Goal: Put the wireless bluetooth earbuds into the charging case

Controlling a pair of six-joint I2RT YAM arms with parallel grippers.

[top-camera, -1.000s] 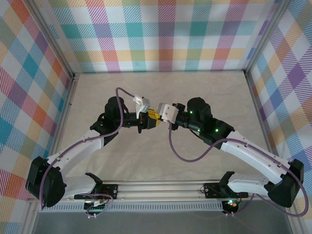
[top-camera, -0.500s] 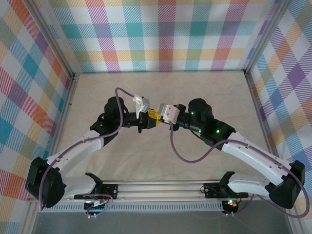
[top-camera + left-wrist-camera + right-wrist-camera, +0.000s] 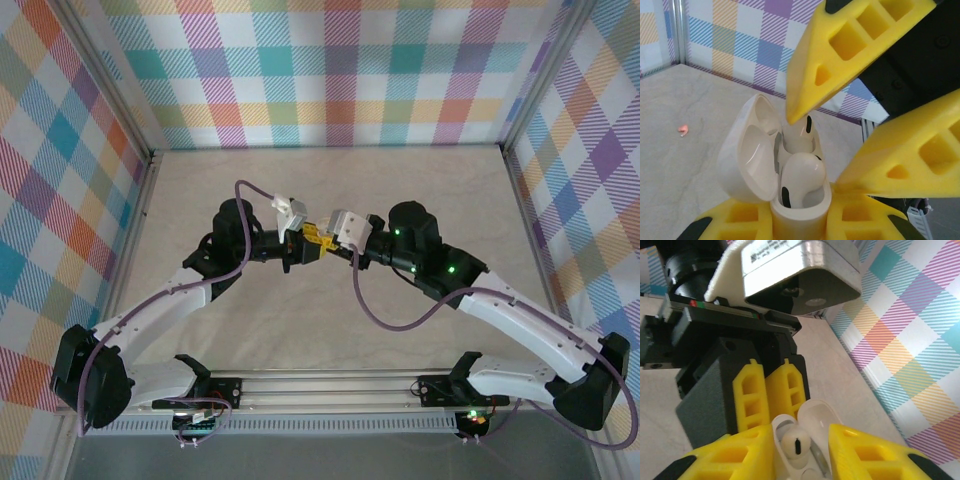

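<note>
At the middle of a pale, faintly veined stone-look worktop point(image 3: 420, 180), 2 white arms with black joints meet nose to nose. Walls point(image 3: 330, 70) of pastel plaid cloth close in the space.

The left gripper point(image 3: 799, 225) has blocky yellow fingers point(image 3: 740, 220) with a matte, foam-like surface and square hollows. Its jaws are closed on the base of the charging case point(image 3: 755, 160) and hold it upright above the worktop. The case is a smooth, glossy, cream-white pebble. Its lid is hinged open to the left in the left wrist view and shows a scooped, shiny inner shell.

2 earbuds point(image 3: 801, 172) sit in the case's wells, rounded and cream-white, each with a small dark oval mark. The nearer one bulges above the rim, and the farther one stands just behind it.

The right gripper point(image 3: 800, 432) comes in from the opposite side. Its jaws are parted and grasp nothing, with 1 wedge-shaped yellow finger on each side of the case's open mouth. In the left wrist view, the pointed tip of the upper finger rests at the farther earbud. Whether it presses on that earbud cannot be told.

Well to the left, a tiny salmon-pink bit point(image 3: 683, 130) lies alone on the worktop, too small to make out its form.
</note>
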